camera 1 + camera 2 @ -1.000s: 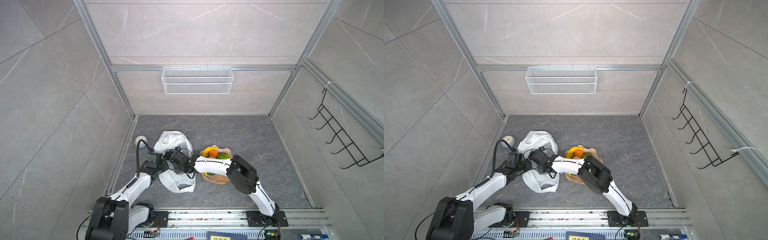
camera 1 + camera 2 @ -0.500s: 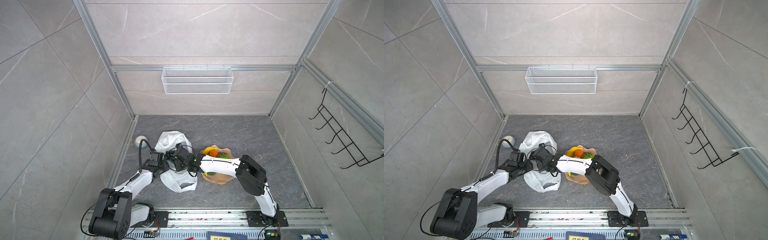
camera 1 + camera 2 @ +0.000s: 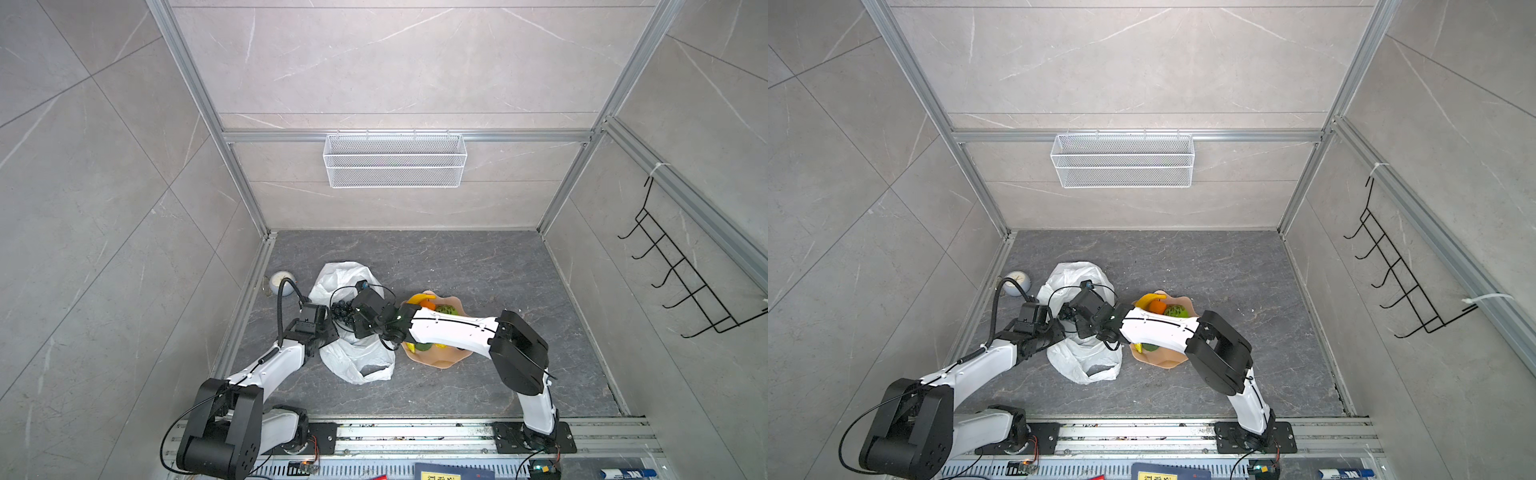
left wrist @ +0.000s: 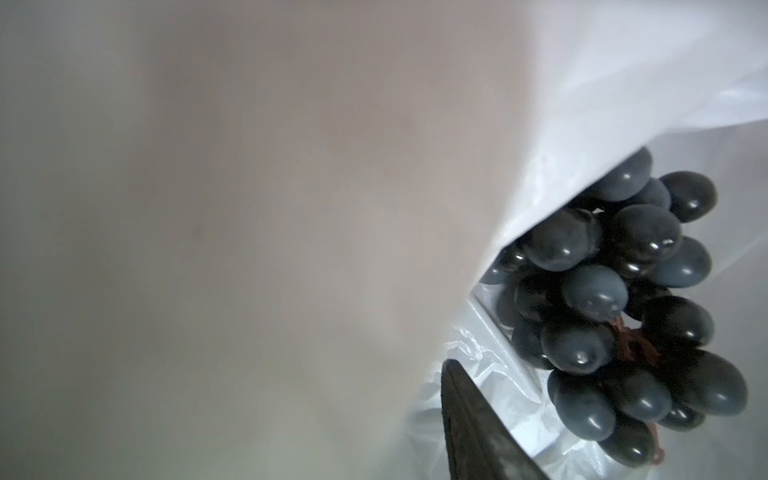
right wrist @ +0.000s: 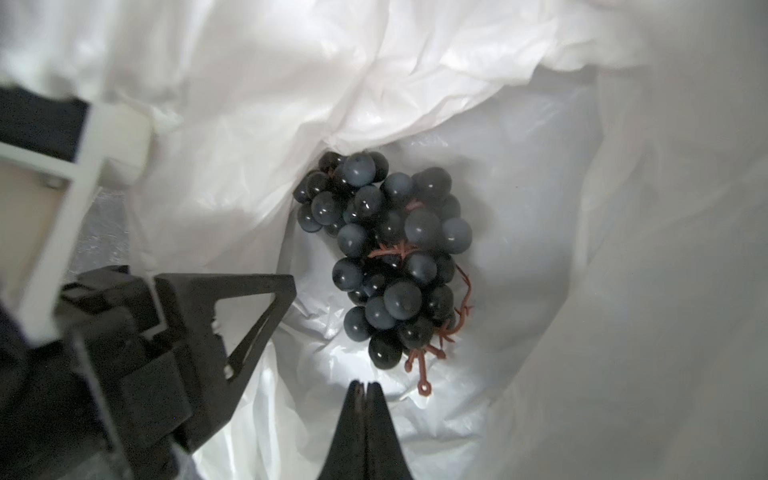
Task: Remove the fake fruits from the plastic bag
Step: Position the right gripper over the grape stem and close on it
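Grey stone floor (image 3: 457, 270). Mid-frame, grape bunch (image 5: 386, 253) inside plastic bag (image 5: 415, 83). Our right gripper (image 5: 365, 388), clenched empty, should open before descending; whether the left gripper (image 3: 332, 328) grips, we cannot tell.

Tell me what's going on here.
Two robot arms are emptying a plastic bag of toy fruit. Several pieces already sit on the pink plate. A bunch of dark grapes lies in the bag. The right jaws, shut and empty, point at the grapes just short of them; the left jaws are at the bag's mouth.
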`<state>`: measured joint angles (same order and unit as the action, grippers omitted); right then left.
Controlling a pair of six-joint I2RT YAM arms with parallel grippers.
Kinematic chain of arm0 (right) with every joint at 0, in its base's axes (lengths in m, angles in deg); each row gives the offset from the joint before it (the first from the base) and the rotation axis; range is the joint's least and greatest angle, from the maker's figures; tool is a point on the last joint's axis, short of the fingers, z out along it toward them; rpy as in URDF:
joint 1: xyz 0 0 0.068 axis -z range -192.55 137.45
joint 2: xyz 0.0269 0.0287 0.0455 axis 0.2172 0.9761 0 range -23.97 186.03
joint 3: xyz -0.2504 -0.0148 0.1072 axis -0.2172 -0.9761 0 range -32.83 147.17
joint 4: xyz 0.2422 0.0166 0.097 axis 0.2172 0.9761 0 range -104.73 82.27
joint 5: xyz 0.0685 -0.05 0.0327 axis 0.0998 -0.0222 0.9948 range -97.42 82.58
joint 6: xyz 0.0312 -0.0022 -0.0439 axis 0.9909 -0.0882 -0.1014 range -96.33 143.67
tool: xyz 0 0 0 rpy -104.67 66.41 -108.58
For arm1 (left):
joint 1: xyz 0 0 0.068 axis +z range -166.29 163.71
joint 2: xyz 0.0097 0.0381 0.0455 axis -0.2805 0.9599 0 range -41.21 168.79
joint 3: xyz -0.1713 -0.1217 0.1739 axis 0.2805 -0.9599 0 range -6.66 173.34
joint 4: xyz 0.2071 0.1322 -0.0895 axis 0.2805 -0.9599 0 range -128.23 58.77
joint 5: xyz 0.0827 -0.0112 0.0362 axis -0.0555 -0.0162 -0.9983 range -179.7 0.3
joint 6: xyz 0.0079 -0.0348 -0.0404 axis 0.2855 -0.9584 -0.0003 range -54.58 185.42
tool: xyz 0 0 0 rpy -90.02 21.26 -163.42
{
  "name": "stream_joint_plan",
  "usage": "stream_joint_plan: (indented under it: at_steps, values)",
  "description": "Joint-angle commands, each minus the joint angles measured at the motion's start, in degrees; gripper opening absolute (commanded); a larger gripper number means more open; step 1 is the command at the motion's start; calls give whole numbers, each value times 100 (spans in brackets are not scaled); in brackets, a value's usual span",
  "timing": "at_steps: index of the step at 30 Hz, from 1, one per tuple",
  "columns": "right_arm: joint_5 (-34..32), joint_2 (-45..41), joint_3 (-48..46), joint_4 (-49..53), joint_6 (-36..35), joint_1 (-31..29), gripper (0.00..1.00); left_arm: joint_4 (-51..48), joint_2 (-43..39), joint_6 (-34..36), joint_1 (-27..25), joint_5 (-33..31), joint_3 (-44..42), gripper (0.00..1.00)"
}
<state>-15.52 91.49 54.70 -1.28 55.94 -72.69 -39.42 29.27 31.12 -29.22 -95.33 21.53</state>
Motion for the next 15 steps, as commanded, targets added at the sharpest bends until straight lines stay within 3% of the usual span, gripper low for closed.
stream_joint_plan:
  at_steps: [1, 8, 10, 15]
  values:
    - [-87, -345, -123, 131, -88, -24, 0, -23, -120, 8, -26, -110, 99, 49]
    - [-45, 60, 89, 588, 81, 10, 0, -9, -173, 6, -26, -132, 71, 49]
    - [224, 192, 82, 588, 210, 107, 13, -12, -176, 5, -26, -135, 70, 49]
    - [693, 321, -20, 458, 640, 265, 23, -12, -183, 10, -26, -121, 64, 49]
